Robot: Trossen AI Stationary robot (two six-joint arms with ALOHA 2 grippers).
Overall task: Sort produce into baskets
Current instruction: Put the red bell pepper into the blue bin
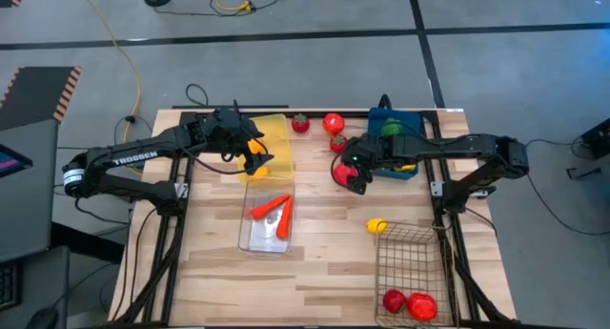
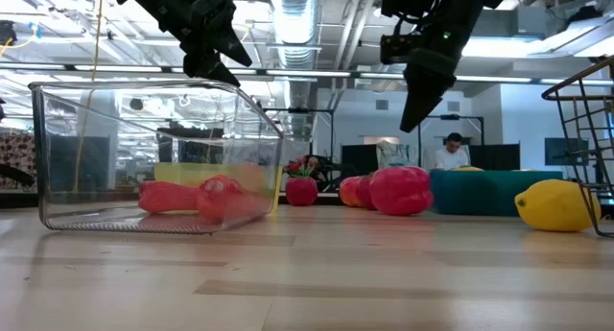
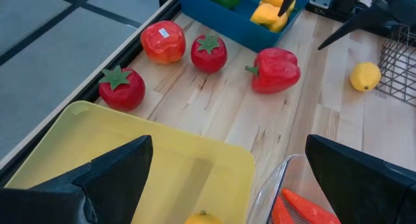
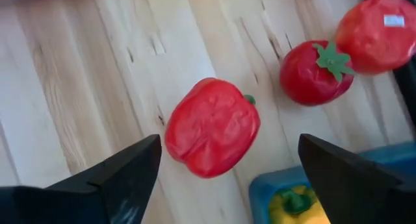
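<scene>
Two orange carrots (image 1: 272, 213) are seen lying in the clear bin (image 1: 250, 241), which adjoins the yellow bin (image 1: 276, 136). A red bell pepper (image 1: 343, 174) lies on its side just beside the blue bin (image 1: 400, 170), with tomatoes (image 1: 333, 123) near that bin. A lemon (image 1: 376, 226) rests beside the wire-mesh basket (image 1: 396, 257), in which two red pieces (image 1: 410, 303) are held.

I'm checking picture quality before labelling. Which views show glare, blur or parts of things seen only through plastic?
Low view: the ceiling lights glare, and the carrots show only through the hazy wall of the clear bin. Right wrist view: the red pepper is soft and the open right gripper fingers are blurred. Left wrist view: the tomatoes carry small highlights. High view: even, sharp.
</scene>
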